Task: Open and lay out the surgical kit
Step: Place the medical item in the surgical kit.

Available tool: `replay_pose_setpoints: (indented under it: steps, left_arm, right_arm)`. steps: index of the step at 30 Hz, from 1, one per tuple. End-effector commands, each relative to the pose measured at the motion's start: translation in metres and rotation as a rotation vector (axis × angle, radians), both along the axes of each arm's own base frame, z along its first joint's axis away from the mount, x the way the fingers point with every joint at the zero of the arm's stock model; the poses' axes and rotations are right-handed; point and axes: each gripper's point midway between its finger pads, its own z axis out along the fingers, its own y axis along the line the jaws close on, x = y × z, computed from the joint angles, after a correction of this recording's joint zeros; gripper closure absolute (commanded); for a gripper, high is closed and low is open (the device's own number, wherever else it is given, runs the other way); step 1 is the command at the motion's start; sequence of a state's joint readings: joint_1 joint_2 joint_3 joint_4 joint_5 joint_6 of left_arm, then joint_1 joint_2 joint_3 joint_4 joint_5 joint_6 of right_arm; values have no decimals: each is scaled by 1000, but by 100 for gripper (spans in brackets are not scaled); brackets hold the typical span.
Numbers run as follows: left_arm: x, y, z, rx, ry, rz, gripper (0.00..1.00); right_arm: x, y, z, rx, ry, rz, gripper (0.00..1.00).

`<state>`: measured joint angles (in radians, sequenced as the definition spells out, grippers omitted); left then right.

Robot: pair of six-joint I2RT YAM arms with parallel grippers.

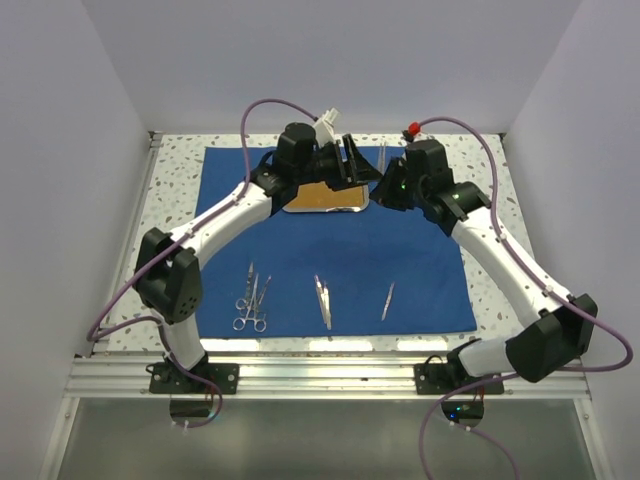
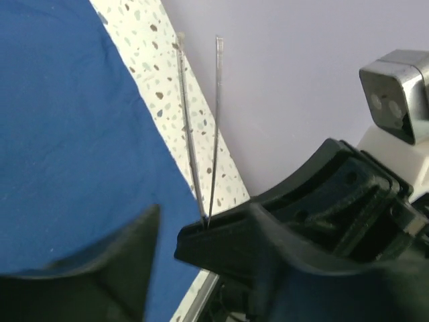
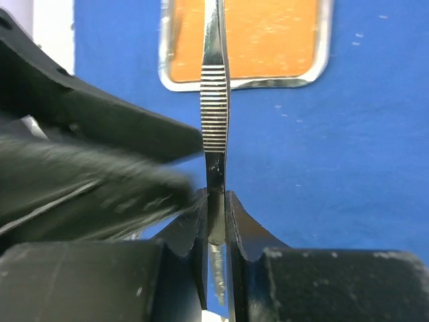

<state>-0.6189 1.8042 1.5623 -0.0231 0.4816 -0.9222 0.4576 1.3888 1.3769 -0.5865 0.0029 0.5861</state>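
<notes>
Clamping the tweezers, the right tool hangs beside the tray; the left tool gapes.

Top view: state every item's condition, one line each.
blue wrap: unfolded, spread flat.
tray: on the wrap, visible part empty.
tweezers: clamped in right gripper.
right gripper: shut on tweezers.
left gripper: open, empty.
other instruments: laid on wrap.
</notes>
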Motion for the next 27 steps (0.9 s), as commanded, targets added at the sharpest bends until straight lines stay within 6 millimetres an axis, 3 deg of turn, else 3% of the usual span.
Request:
replay_pose_setpoints:
  steps: [1, 3, 4, 9, 10, 11, 13, 14, 15, 16, 17, 19, 27]
  left_arm:
    - [3, 11, 24, 27, -92, -15, 34]
    - [18, 26, 12, 81, -83, 29, 7]
    - [24, 34, 8, 108, -102, 44, 2]
    - [69, 98, -29, 244, -76, 195, 1]
    - [76, 107, -32, 267, -78, 217, 1]
    - [86, 114, -35, 305, -106, 229, 1]
    - [104, 135, -59, 432, -96, 277, 0]
    - [114, 139, -49, 456, -130, 298, 1]
    - [118, 149, -59, 523, -113, 324, 1]
    - [126, 153, -76, 579, -110, 315, 1]
    - [134, 154, -69, 591, -132, 324, 1]
    - [141, 161, -88, 641, -106, 318, 1]
    - [158, 172, -106, 629, -83, 326, 0]
  right_arm:
    - [-8, -26, -4, -65, -14, -67, 100]
    - [-22, -36, -5, -76, -8, -73, 100]
    - [-31, -42, -19, -101, 27, -81, 100]
    - [-69, -56, -49, -140, 124, -60, 100]
    - [-79, -58, -65, -150, 166, -52, 100]
    - [-89, -57, -68, -126, 183, -45, 100]
    - [-107, -59, -91, -115, 240, -40, 100]
    - [-115, -59, -94, -88, 255, -43, 100]
    - [-121, -61, -103, -89, 278, -52, 100]
    - [-134, -63, -122, -92, 335, -47, 100]
    - [-141, -64, -129, -80, 364, -58, 100]
    - [-157, -63, -151, -65, 430, -53, 100]
    - [-182, -59, -191, -63, 587, -49, 100]
